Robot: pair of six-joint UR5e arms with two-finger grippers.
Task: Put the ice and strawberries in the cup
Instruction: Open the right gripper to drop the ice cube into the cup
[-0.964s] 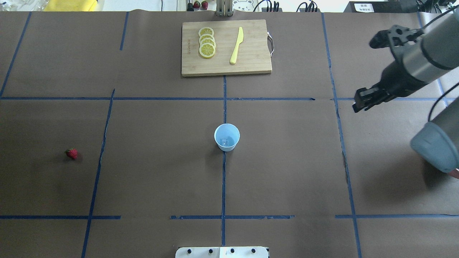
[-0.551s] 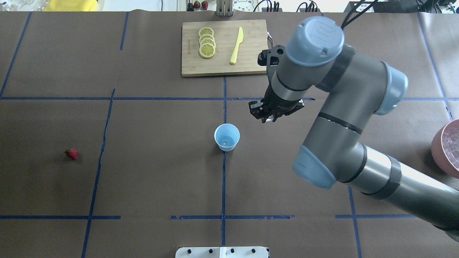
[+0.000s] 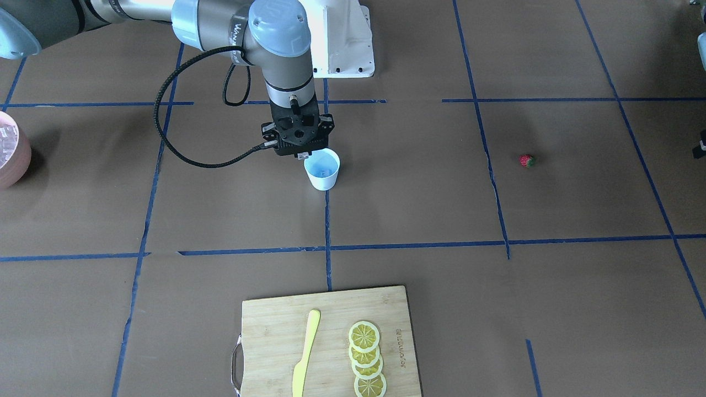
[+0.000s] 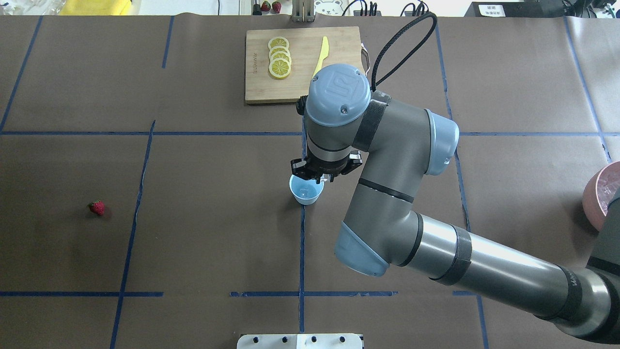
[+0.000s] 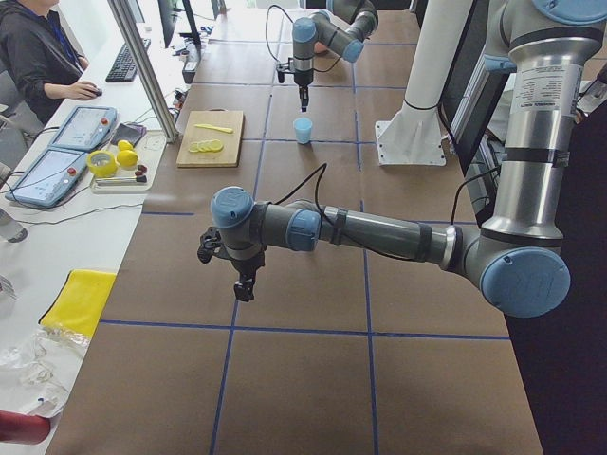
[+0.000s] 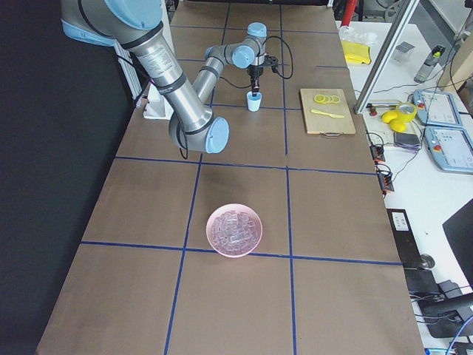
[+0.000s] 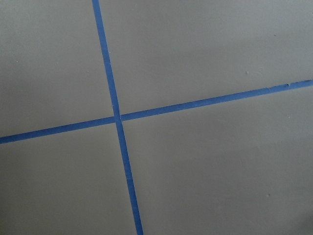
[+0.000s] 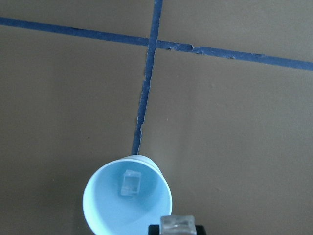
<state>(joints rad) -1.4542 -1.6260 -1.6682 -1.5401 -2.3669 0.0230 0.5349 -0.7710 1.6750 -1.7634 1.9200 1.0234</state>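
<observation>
So the right arm [image 4: 484,271] was stretched from the near right corner to mid-bench, gripper [image 3: 301,155] hanging just over the cup [image 3: 322,179], so the cup's mouth was blocked from above and from the right. The strawberry [image 4: 97,208] toward the left edge had bare paper [image 4: 193,218] all round it. The board [image 4: 261,89] sat at the far edge, the bowl [image 3: 16,157] at the right edge, both well clear.

We see a brown tabletop [image 4: 218,232] gridded with blue tape lines [image 4: 302,242]. Cup [image 3: 322,175] is white outside and pale blue inside; ice [image 8: 130,182] is clear-whitish. Strawberry [image 4: 97,208] is red with a green top. Right gripper [image 3: 301,156] is black, right arm [image 4: 484,271] grey with pale blue caps. Cutting board [image 4: 256,89] is light wood; lemon slices [image 4: 279,58] are yellow with a segment pattern; knife [image 4: 323,51] is pale yellow. Bowl [image 6: 209,231] is pink.
</observation>
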